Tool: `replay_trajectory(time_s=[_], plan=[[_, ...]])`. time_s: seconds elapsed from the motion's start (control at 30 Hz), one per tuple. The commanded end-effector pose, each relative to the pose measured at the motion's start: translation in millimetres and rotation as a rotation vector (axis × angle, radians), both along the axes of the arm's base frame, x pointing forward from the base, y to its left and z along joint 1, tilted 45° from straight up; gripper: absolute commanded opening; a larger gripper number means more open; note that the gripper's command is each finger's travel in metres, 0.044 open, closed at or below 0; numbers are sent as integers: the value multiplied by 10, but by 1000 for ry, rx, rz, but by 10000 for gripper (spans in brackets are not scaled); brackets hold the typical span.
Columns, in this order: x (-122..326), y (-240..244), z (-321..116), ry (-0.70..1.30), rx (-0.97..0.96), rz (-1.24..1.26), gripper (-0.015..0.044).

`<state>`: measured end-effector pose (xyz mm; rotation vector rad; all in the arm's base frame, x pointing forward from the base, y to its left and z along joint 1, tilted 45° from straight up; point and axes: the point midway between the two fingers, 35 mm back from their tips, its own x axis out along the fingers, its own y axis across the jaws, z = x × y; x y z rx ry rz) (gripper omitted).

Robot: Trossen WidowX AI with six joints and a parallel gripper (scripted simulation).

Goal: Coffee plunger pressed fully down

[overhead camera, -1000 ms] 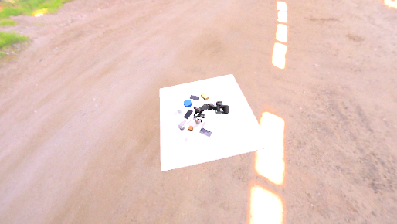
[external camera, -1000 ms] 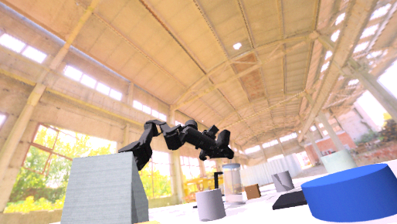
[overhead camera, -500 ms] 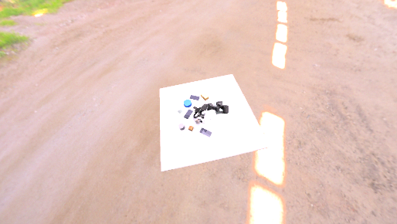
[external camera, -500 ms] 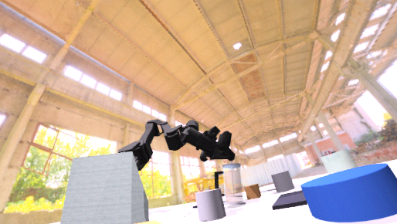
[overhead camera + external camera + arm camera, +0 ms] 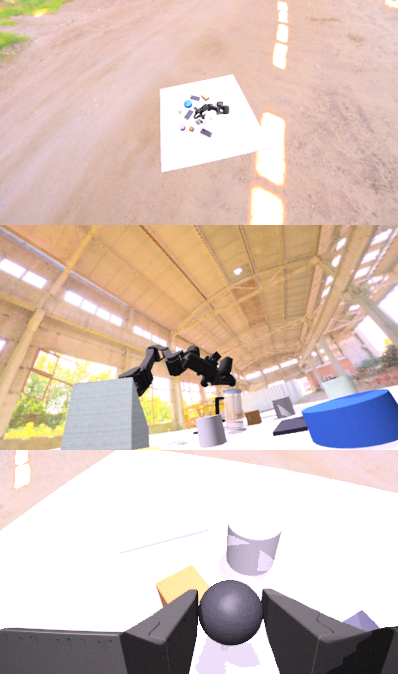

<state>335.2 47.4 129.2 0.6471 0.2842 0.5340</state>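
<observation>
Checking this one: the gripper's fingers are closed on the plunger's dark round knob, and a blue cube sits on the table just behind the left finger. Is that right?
Not quite. The gripper is shut on the plunger's dark round knob, but the cube behind the left finger is orange, not blue. The wrist view shows it.

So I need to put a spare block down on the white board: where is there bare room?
The board's near half and its right strip past the arm look bare. It is crowded left of the arm, from the blue disc to the dark slab, where the tool grips the plunger knob.
</observation>
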Motion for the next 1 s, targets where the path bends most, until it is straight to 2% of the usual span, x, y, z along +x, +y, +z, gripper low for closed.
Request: replay_trajectory(time_s=[0.0, 0.13, 0.53, 0.73, 0.97], plan=[[-1, 1, -2, 1, 0, 0, 117], [-1, 1, -2, 1, 0, 0, 117], [-1, 1, -2, 1, 0, 0, 432], [-19, -77, 55, 4, -3, 1, 440], [-263, -486, 434, 18, -3, 9, 440]])
